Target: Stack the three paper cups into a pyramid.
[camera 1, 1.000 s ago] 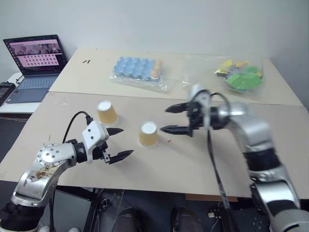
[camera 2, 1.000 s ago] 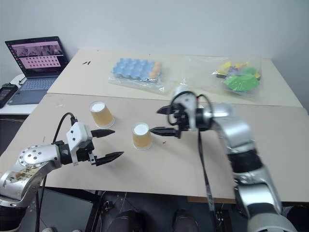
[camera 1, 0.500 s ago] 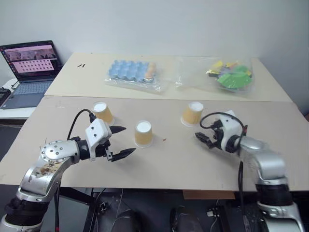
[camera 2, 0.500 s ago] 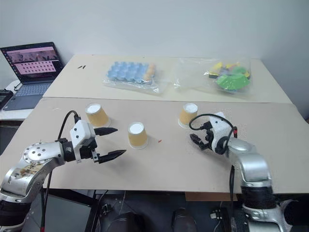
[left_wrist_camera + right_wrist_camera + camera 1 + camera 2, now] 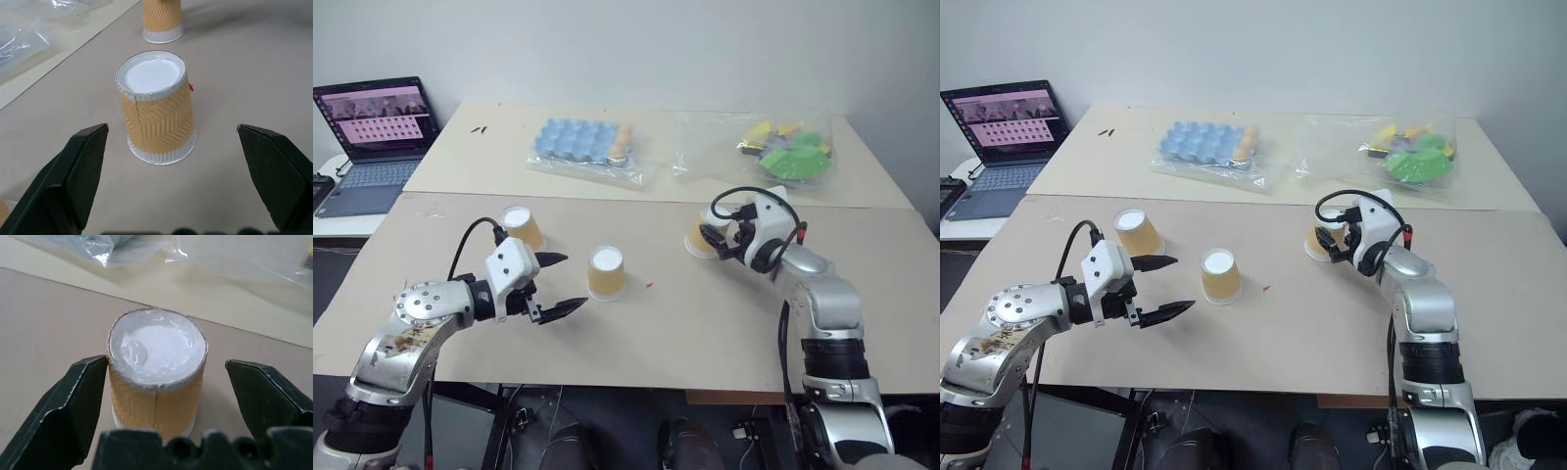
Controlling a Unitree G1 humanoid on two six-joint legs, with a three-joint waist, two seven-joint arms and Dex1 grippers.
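Three paper cups stand upside down and apart on the table point(image 5: 636, 343) — the right cup point(image 5: 156, 377) sits between the spread fingers of the right gripper point(image 5: 183, 396), one finger just beside its wall. This looks like the first pick, and next the fingers must close gently. The middle cup point(image 5: 606, 273) faces the spread left gripper point(image 5: 560, 284); the left cup point(image 5: 522, 227) waits behind — no pyramid yet.

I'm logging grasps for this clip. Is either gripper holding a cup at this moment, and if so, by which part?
Nothing is held. The right gripper stands open around the right-hand upside-down tan paper cup; the left gripper is open short of the middle cup.
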